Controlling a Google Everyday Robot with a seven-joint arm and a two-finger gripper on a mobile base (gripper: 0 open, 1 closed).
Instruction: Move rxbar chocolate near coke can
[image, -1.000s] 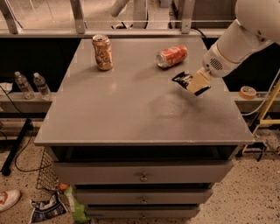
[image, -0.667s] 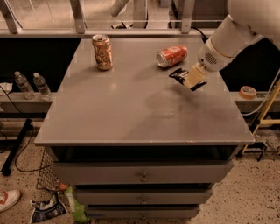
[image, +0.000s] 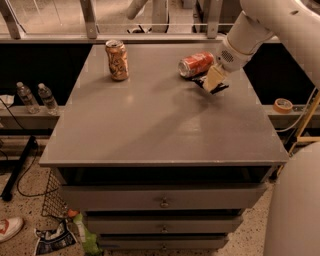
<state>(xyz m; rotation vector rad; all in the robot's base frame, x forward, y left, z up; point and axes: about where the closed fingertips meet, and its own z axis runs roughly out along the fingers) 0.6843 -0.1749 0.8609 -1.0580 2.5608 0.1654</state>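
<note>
The coke can (image: 196, 64), red with a silver top, lies on its side at the far right of the grey table (image: 150, 130). My gripper (image: 212, 81) is just right of and in front of it, low over the table. It is shut on the rxbar chocolate (image: 203, 81), a flat black wrapper whose dark edge sticks out on the left side of the fingers, close to the coke can. Most of the bar is hidden by the gripper.
A tan-orange patterned can (image: 117, 60) stands upright at the far left of the table. Drawers (image: 162, 202) are below the front edge. Water bottles (image: 37, 97) stand on a shelf at the left, and a tape roll (image: 283, 105) lies at the right.
My gripper has carried the rxbar back and to the left, from the right middle of the table to a spot beside the coke can, and lower.
</note>
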